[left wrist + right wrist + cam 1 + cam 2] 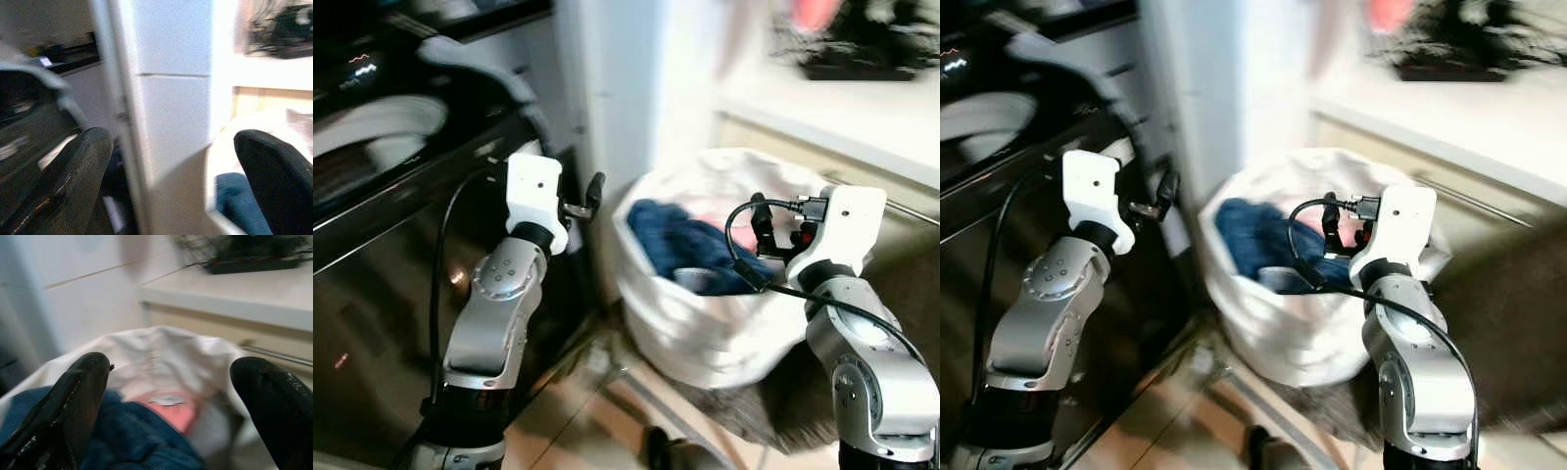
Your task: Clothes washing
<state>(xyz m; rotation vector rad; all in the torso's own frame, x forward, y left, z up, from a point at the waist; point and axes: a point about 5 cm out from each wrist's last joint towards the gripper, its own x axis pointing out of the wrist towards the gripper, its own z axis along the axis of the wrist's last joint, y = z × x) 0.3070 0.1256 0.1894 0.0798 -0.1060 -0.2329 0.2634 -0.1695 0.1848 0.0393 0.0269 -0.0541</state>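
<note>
Blue garment (690,245) in white laundry bag (705,333), just left of and below right pincer (781,233), fingers spread, empty; left pincer (582,201) farther off, spread too.

Both silver arms are raised with elbows bent and forearms rising to white wrist blocks, the left arm (494,313) on the left and the right arm (867,362) on the right, each with a black cable looping up to its wrist. The left gripper (171,181) points forward at chest height, its two black fingers (68,176) spread wide apart with nothing between them. The right gripper (181,411) is held at about the same height, its fingers (73,406) likewise spread wide and holding nothing.
</note>
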